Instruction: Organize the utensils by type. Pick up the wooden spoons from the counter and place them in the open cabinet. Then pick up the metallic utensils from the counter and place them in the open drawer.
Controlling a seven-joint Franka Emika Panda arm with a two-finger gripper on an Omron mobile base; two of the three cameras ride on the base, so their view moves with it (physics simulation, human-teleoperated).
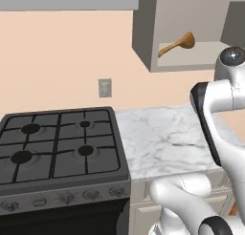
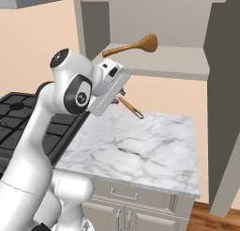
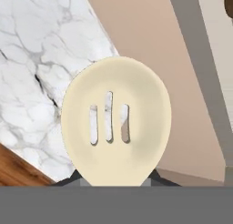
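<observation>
1. Arm (image 2: 37, 145): glossy white rounded links, fat tubular segments.
2. Joints: dark grey/black bands betw. links, round dark end caps w/ pale speckle.
3. Hand block (image 2: 110, 87): boxy white housing, small dark insets on top face.
4. No cables visible; small white markings on joint caps.

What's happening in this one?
The arm is sorting utensils. One orange-brown wooden spoon already lies on the shelf of the open cabinet. The tool is shut on a second utensil, a pale slotted spoon, holding it above the marble counter just below the cabinet. The stove sits beside the counter.
</observation>
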